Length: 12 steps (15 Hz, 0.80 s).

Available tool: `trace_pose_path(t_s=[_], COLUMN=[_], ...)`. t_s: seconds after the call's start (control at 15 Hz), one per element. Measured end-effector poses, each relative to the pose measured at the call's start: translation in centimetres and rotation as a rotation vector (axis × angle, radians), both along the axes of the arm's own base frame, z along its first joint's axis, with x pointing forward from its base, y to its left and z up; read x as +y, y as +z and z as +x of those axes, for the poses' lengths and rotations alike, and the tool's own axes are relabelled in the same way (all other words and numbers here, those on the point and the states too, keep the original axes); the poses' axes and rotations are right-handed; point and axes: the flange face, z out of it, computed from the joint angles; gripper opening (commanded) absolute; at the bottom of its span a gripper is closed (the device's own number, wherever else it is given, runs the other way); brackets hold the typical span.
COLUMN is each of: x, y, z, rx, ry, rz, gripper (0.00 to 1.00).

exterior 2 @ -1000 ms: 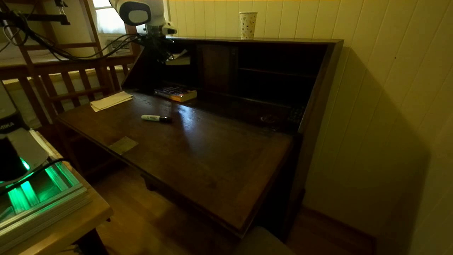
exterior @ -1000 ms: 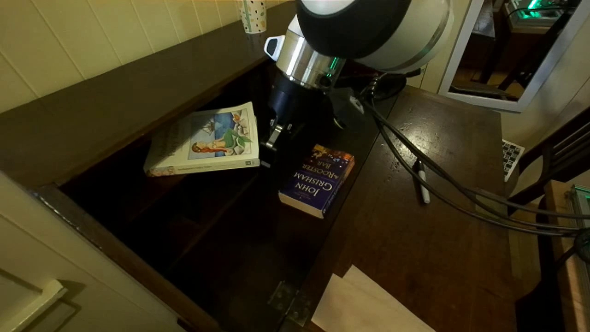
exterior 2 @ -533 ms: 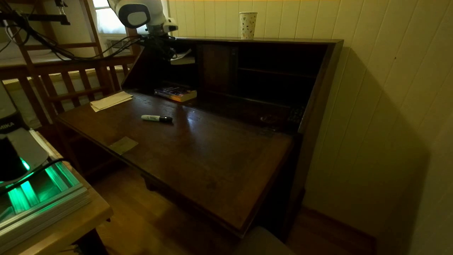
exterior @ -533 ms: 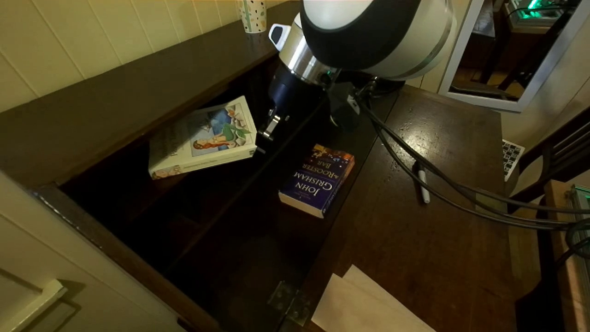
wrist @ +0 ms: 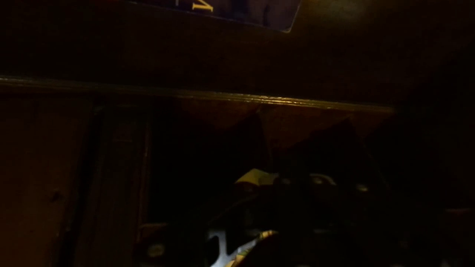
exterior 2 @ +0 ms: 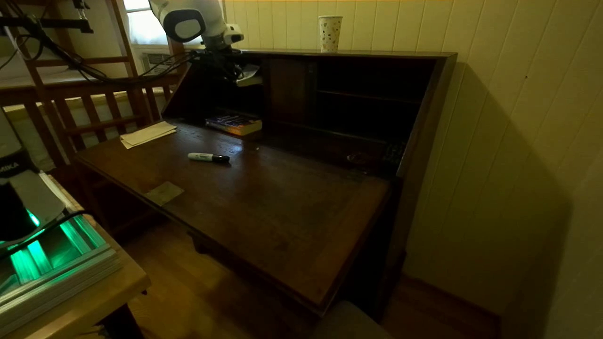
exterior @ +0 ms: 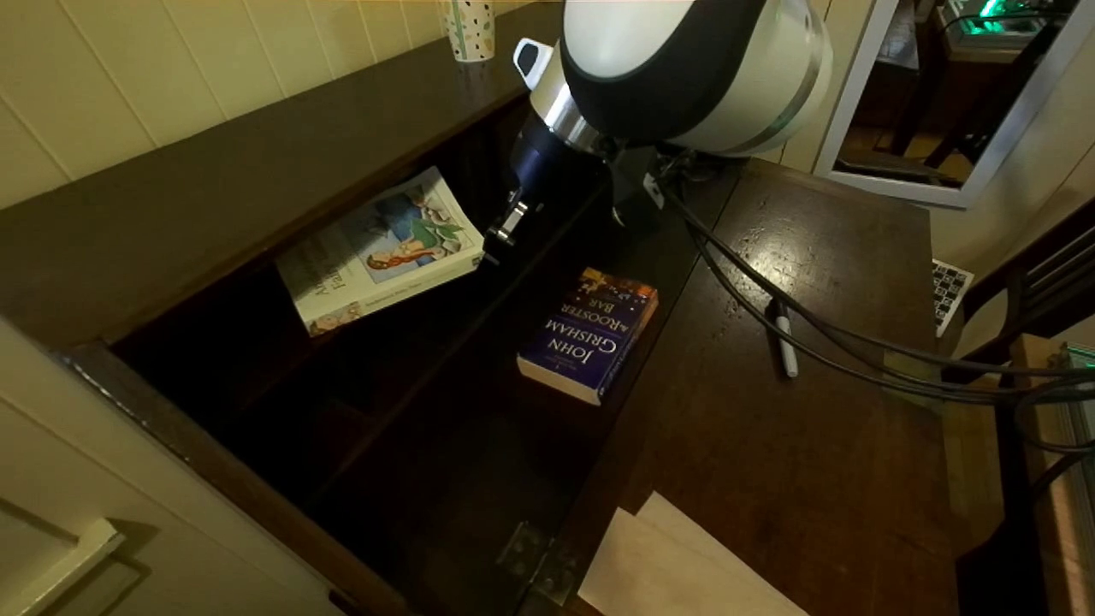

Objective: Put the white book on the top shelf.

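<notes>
The white book [exterior: 389,252] had a mermaid picture with red hair, a green tail and blue behind her. The other book [exterior: 586,338] was dark blue with pale letters and orange at one end. The cup [exterior 2: 330,34] was white with little colored spots. The table [exterior 2: 273,207] was dark brown, and the marker [exterior 2: 207,157] was white with a black cap.
</notes>
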Motion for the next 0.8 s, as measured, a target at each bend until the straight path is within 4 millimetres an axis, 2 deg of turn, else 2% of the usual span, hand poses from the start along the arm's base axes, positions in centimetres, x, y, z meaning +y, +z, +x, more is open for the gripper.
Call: trace_pose_path(t_s=[0.33, 0.8], x=[-0.9, -0.5], y=[-0.3, 0.3], z=[0.4, 1.1], rx=[-0.055, -0.124], ry=[0.016, 0.025], rz=[-0.043, -0.049], gripper=[0.0, 0.0])
